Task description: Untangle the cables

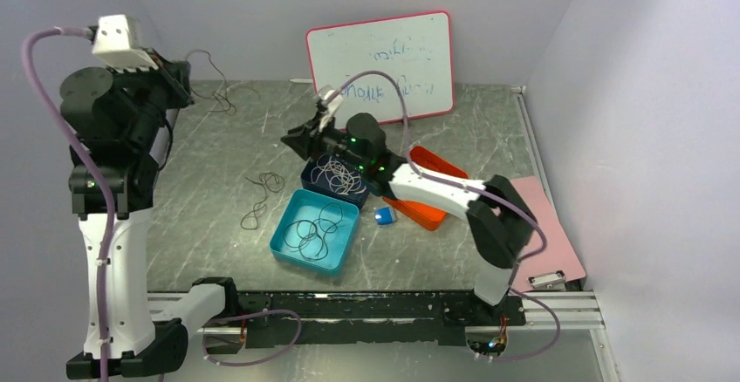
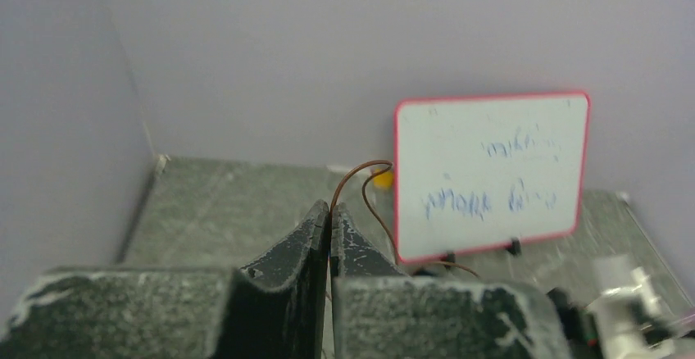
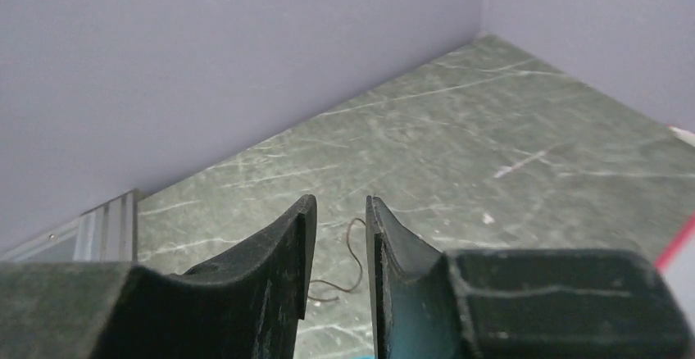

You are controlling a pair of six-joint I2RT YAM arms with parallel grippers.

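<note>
My left gripper (image 1: 186,84) is raised high at the back left and is shut on a thin brown cable (image 1: 215,91) that hangs down from it. In the left wrist view the jaws (image 2: 331,211) are pressed together with the brown cable (image 2: 366,180) curling out of their tips. My right gripper (image 1: 294,141) is open and empty above the far edge of a dark blue tray (image 1: 311,173) holding whitish cables (image 1: 339,175). In the right wrist view (image 3: 336,205) a brown cable end (image 3: 352,254) lies on the table beyond the gap. A teal tray (image 1: 284,223) holds dark looped cables (image 1: 312,232). A loose dark cable (image 1: 262,194) lies left of the trays.
A whiteboard (image 1: 384,66) leans on the back wall; it also shows in the left wrist view (image 2: 492,174). An orange tray (image 1: 434,192) and a small blue object (image 1: 385,215) sit right of the trays. A pink clipboard (image 1: 548,229) lies at the right edge.
</note>
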